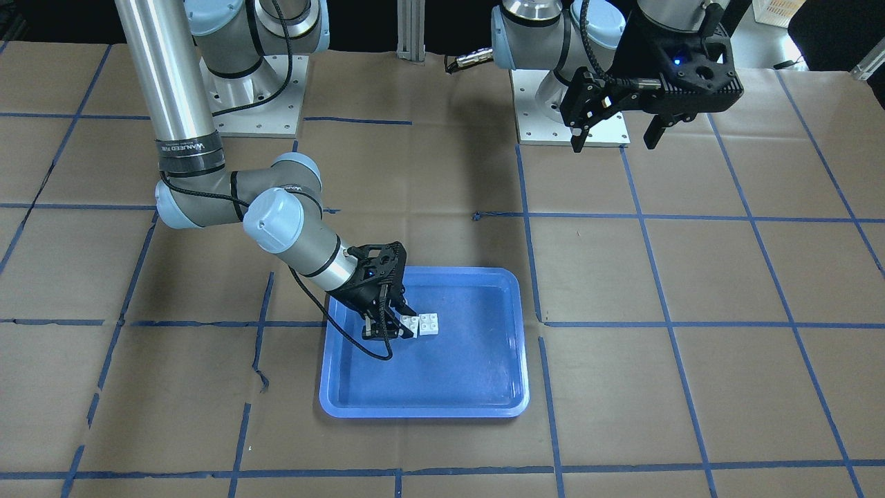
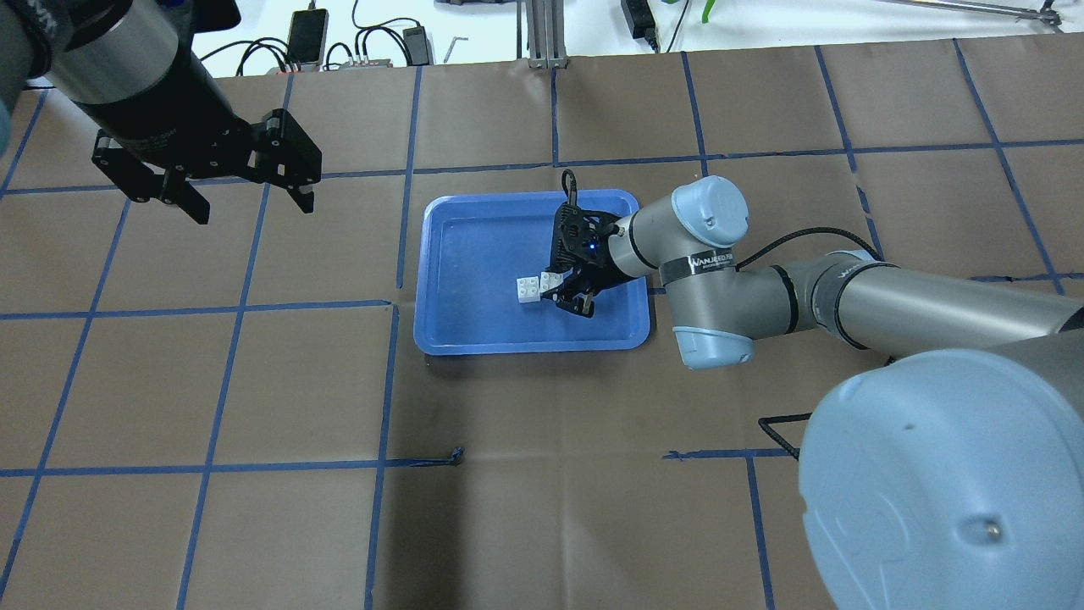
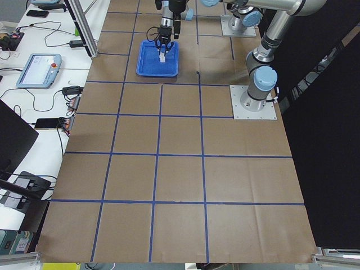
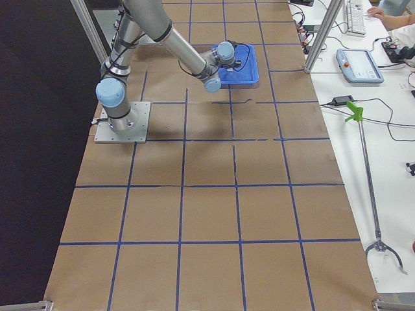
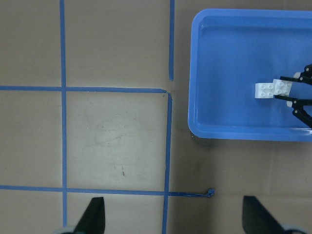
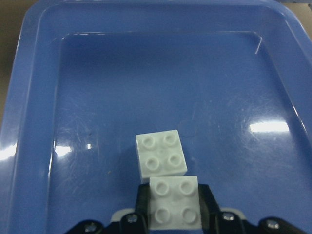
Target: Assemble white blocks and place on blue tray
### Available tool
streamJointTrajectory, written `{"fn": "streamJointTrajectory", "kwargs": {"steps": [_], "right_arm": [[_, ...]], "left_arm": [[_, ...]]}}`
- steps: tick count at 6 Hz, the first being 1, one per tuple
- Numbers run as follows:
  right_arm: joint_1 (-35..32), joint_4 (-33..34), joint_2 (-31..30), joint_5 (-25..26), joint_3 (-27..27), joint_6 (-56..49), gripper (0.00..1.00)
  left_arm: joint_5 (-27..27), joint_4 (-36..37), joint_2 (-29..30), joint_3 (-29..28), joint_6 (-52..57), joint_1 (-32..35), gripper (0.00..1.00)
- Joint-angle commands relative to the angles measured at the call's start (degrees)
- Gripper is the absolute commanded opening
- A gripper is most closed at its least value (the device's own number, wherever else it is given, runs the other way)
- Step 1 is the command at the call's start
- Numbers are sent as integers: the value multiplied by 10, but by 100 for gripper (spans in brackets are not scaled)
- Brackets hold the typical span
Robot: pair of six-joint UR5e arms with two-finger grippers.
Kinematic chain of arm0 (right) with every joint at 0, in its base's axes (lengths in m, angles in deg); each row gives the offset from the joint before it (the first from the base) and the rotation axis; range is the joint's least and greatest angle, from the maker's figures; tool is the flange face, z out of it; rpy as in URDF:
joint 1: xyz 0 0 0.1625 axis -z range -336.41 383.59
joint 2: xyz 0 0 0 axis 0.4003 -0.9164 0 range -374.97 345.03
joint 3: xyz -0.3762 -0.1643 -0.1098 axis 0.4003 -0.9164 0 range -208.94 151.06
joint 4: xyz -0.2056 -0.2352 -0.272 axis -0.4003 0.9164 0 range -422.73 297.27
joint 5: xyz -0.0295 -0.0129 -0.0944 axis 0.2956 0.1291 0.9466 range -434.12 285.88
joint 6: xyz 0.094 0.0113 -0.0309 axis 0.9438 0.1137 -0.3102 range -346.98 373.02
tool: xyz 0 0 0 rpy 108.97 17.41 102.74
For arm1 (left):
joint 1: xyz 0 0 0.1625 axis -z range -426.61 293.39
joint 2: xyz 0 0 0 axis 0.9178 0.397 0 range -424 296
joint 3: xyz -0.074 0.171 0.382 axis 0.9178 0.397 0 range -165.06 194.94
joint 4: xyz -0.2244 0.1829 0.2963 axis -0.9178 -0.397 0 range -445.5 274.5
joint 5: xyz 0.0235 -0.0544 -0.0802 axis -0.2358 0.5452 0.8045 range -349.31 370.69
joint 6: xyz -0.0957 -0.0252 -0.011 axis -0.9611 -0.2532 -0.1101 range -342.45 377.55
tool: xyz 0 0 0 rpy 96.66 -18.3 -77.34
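Observation:
The blue tray (image 2: 474,326) lies mid-table; it also shows in the front view (image 1: 470,387) and the right wrist view (image 6: 39,146). Two white blocks (image 2: 536,286) are inside it, touching corner to edge. My right gripper (image 2: 569,296) reaches down into the tray and is shut on the nearer white block (image 6: 174,202), its fingers (image 6: 207,204) on both sides. The other block (image 6: 161,152) lies on the tray floor just beyond it. I cannot tell whether the two are locked together. My left gripper (image 2: 250,203) is open and empty, held high over the table left of the tray.
The table is covered in brown paper with a blue tape grid (image 2: 389,305). Both arm bases (image 1: 256,97) stand at the robot's side. Cables and devices (image 2: 373,42) lie beyond the far edge.

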Motion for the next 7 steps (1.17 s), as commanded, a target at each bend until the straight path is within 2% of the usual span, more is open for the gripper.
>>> {"fn": "streamJointTrajectory", "kwargs": {"steps": [1, 4, 7], "right_arm": [[-1, 0, 2, 0, 1, 1, 25], [-1, -1, 4, -2, 0, 0, 26], [-1, 0, 4, -2, 1, 0, 34]], "left_arm": [[2, -5, 0, -4, -11, 0, 99], [3, -5, 1, -4, -12, 0, 99], [4, -5, 1, -4, -12, 0, 99]]}}
